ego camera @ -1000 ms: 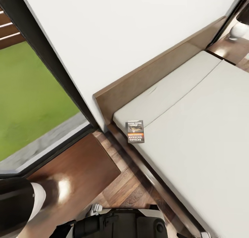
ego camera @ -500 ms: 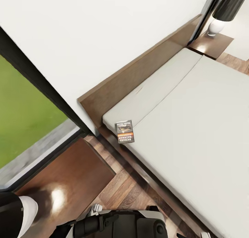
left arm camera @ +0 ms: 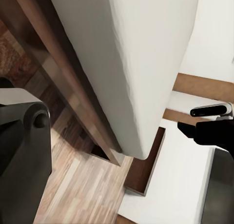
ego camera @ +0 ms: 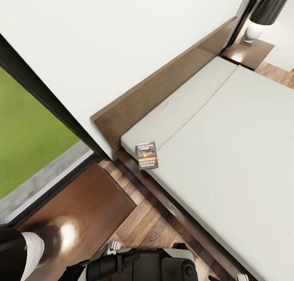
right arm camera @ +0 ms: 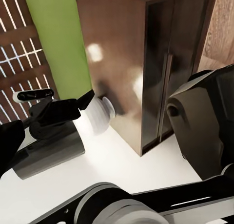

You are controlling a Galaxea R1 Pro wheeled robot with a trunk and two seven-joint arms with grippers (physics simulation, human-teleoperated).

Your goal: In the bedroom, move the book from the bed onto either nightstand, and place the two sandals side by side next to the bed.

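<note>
The book [ego camera: 147, 155] lies flat on the corner of the bed's pale mattress [ego camera: 228, 150], close to the dark headboard [ego camera: 163, 94] and the near side edge. One nightstand [ego camera: 77, 207] stands beside the bed at the lower left, and its dark front [right arm camera: 146, 63] is in the right wrist view. The other nightstand [ego camera: 249, 52] is beyond the far side of the bed. My left gripper [left arm camera: 207, 120] hangs low beside the mattress edge [left arm camera: 141, 63], open and holding nothing. My right gripper [right arm camera: 41, 103] is near the nightstand, open and holding nothing. The sandals are out of view.
A black-and-white lamp [ego camera: 18, 252] stands on the near nightstand, and another lamp [ego camera: 265, 12] on the far one. A black-framed window [ego camera: 32, 142] showing grass is at the left. A strip of wood floor [ego camera: 151, 224] runs between the nightstand and the bed frame. My trunk [ego camera: 139, 266] is at the bottom.
The whole head view shifted about a second ago, bringing the far nightstand and lamp further in: the camera moved. The book has stayed put on the mattress.
</note>
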